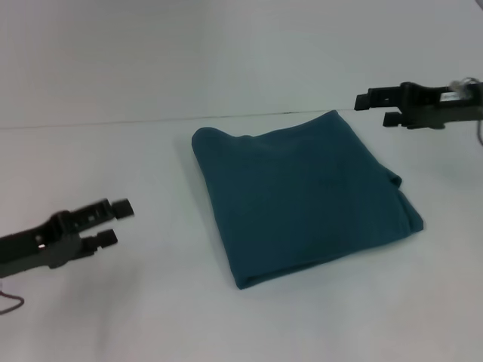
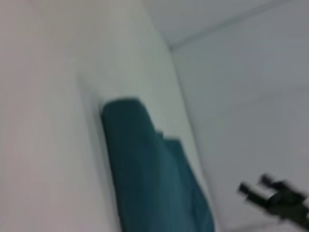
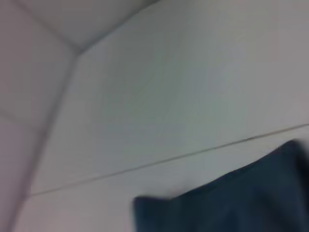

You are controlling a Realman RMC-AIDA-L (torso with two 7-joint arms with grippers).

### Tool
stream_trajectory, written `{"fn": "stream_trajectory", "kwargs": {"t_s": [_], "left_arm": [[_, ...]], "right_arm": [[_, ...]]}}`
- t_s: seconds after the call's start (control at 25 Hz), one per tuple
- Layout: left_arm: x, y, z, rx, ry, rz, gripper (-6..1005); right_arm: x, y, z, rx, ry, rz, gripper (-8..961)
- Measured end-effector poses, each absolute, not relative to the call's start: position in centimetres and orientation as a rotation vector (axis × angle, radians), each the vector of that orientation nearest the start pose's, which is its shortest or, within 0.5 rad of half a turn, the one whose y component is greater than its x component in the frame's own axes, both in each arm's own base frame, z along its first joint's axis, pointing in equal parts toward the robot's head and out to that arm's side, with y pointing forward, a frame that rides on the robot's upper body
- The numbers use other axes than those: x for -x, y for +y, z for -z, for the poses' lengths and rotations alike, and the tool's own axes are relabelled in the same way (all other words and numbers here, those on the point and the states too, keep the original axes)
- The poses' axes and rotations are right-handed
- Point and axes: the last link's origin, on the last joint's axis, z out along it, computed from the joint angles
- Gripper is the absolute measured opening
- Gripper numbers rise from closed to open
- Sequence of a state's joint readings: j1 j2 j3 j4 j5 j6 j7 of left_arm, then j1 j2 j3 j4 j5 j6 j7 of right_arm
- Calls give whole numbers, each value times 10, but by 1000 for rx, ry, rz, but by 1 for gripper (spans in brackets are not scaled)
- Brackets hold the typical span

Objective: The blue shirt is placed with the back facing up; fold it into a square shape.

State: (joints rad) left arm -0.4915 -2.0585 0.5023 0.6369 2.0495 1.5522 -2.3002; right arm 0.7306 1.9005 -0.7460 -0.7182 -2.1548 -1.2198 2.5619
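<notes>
From my head camera, the dark teal-blue cotton shirt [image 1: 302, 196] lies folded into a rough square in the middle of the plain white counter [image 1: 113, 309], plain side up, turned a little so that one corner points toward the far edge of the counter. Its folded edges are thick and rounded on the side nearer my left arm, and a small loose flap sticks out at the corner nearest my right arm. My left pincer [image 1: 115, 222] hangs over the bare counter well apart from the shirt, on its near left side, with its two black fingers apart and nothing between them. My right pincer [image 1: 375, 107] hangs at the far right, just beyond the shirt's far corner and clear of the cloth, its fingers likewise apart and holding nothing. From my left wrist camera, the folded shirt [image 2: 154, 179] shows as a dark teal slab lying flat on the white counter [image 2: 48, 121], its rounded fold toward this camera, and my right pincer [image 2: 255, 185] shows farther off on the other side of the shirt, its two finger ends parted. From my right wrist camera, only the far part of the shirt [image 3: 227, 203], with both its far corners, shows on the white counter [image 3: 145, 96], and my own fingers are out of sight there.
</notes>
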Motion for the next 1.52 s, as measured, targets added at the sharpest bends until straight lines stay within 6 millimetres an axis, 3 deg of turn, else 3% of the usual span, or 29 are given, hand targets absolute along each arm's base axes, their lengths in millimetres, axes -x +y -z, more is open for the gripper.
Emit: {"fn": "stream_trajectory", "kwargs": {"t_s": [0.2,0.52,0.6,0.64,0.88,1.12,1.32,1.52], "left_arm": [[285,332,-17,2197,-1957,793,957],[274,351,4,2120,-2017,706,949],[270,353,9,2122,-2021,704,949],[262,357,23,2137,-2022,685,949],[242,364,47,2182,-1997,666,950],[231,374,58,2190,-1961,631,949],[226,379,64,2191,-1948,613,949],[222,382,74,2199,-1927,576,950]], "right_arm": [[-251,420,-116,2093,1732,-650,845],[-278,408,-150,1956,1789,-726,879],[-285,406,-153,1921,1813,-715,916],[-288,405,-154,1904,1826,-703,934],[-305,401,-162,1817,1849,-608,932],[-324,400,-165,1744,1839,-451,930],[-324,404,-158,1753,1830,-298,930],[-319,409,-161,1744,1826,-302,930]]}}
